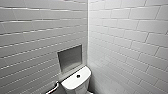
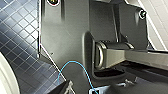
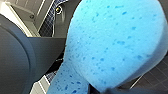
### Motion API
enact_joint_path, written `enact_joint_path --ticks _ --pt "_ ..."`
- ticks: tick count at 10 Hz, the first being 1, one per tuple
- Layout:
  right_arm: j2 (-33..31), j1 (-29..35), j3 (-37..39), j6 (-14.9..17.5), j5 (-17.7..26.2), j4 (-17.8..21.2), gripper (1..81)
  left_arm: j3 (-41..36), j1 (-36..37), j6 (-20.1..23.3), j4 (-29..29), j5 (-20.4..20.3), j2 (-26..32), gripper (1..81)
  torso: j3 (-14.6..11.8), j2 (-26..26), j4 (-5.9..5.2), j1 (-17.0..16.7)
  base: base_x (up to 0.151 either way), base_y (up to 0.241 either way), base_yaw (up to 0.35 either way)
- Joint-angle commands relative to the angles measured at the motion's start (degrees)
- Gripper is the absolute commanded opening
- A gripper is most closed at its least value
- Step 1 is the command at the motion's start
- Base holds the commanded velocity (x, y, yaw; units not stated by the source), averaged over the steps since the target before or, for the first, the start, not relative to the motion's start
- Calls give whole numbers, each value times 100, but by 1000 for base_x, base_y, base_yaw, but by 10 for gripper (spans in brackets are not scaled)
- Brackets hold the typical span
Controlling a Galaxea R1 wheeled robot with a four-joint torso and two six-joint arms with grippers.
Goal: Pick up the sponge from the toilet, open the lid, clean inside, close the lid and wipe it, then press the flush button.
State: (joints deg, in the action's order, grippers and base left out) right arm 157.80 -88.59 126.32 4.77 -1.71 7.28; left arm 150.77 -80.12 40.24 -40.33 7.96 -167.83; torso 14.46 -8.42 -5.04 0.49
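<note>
Plainly the pick-up is done: the sponge point(image 3: 112, 42), bright blue and pitted, stands close before the right wrist camera with dark floor tiles behind it, clear of any surface, so I judge the right pincer point(image 3: 105, 89) closed on its lower end, where a dark part crosses it. How the left pincer stands I cannot tell; its wrist view gives robot bodywork, a thin blue cable point(image 2: 75, 65) and the dark-tiled floor point(image 2: 20, 37). From the head view the toilet point(image 1: 75, 83) sits low in the corner of white-tiled walls, its tank top carrying the flush button point(image 1: 78, 75), below a recessed niche point(image 1: 70, 57) and beside a grab bar point(image 1: 53, 89). Opening the lid seems the step in hand; that would call for a free pincer under its front edge and a lower gaze. No brand, label or writing can be read.
</note>
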Motion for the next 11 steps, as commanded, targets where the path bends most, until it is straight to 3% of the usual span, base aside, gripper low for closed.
enact_joint_path --ticks 1,5,7,11 --pt "-61 188 -126 7 364 46 10 22 316 -34 -54 505 3 811 0 0 0 0 0 0 0" --pt "-53 223 -91 7 364 28 10 -171 246 -7 -10 496 188 811 0 0 0 2 0 0 0" --pt "-53 232 -91 7 364 37 10 -215 193 -172 -19 268 328 811 0 0 0 0 0 0 0" --pt "9 284 -65 16 373 37 10 -215 124 -1578 568 101 688 811 0 0 0 0 0 0 0"
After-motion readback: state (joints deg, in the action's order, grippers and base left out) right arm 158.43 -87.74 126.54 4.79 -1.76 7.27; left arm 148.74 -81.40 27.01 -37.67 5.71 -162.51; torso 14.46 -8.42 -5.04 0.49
